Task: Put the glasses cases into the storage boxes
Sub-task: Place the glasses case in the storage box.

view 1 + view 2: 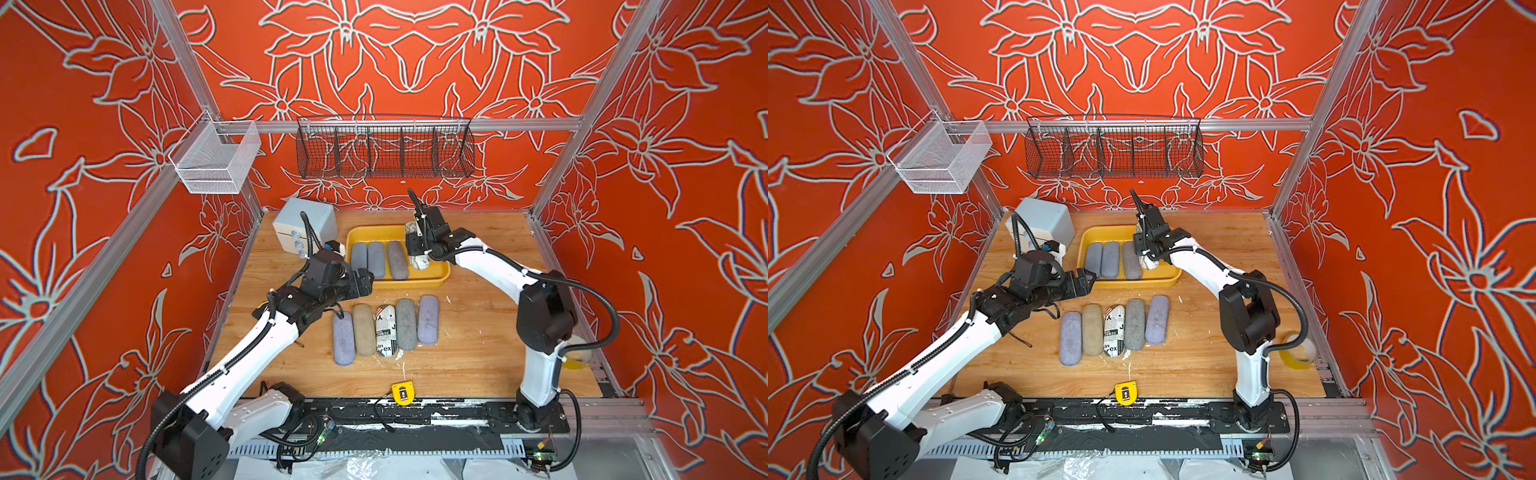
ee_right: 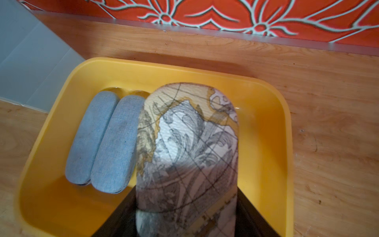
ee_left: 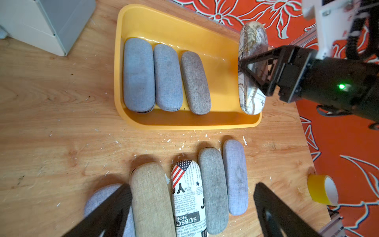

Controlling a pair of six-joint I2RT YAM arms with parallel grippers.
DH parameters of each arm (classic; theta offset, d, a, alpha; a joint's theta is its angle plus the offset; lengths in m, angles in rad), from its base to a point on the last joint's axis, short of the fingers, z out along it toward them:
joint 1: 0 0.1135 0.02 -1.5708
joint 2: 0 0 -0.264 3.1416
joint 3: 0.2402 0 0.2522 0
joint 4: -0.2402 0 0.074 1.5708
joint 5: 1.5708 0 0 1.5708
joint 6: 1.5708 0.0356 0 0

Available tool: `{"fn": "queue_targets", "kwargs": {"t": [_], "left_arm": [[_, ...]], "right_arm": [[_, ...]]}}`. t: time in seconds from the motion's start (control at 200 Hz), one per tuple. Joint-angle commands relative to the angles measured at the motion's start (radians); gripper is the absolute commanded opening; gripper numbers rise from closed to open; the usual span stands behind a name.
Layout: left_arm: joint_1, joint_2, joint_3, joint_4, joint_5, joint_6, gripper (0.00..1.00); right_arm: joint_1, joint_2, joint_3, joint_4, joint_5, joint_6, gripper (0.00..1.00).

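The right gripper (image 2: 186, 221) is clamped across the width of the beige map-printed case (image 2: 188, 143), one finger on each long side. It holds the case over the right part of the yellow tray (image 2: 164, 67). In the left wrist view the case (image 3: 252, 41) is held flat, printed face up, and runs lengthwise from the tray's back rim to just short of its front wall. The pictures do not show whether it touches the tray floor.

Three cases lie flat in the left part of the tray, side by side: two light blue cases (image 3: 139, 73) (image 3: 168, 78) touching each other, then a grey-brown case (image 3: 195, 82) just beside them. A strip of bare tray floor separates the grey-brown case from the held one.

The left gripper (image 1: 365, 278) hangs by the tray's front left corner with its jaws spread wide and nothing between them.

In front of the tray, on the bench (image 1: 478, 353), five cases lie in a close row parallel to those in the tray: lavender (image 1: 343, 338), tan (image 1: 364, 330), newsprint-printed (image 1: 385, 330), grey (image 1: 406, 324) and lavender (image 1: 428, 320). In the left wrist view the tan, newsprint and grey cases show between the left gripper's open fingers (image 3: 110, 209).
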Motion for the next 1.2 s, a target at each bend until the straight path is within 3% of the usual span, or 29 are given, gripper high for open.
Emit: {"fn": "queue_targets", "kwargs": {"t": [0.0,0.435,1.196], "left_arm": [[0.007,-0.038,-0.037,-0.002,-0.023,-0.018,0.93],[0.006,-0.058,-0.097,0.008,-0.012,-0.029,0.93],[0.006,-0.043,-0.098,0.011,-0.010,-0.023,0.94]], "right_arm": [[-0.006,0.060,0.069,0.002,-0.019,-0.044,0.60],[-0.049,0.206,0.194,-0.051,-0.037,-0.075,0.61],[-0.059,0.324,0.258,-0.086,-0.057,-0.035,0.65]]}}
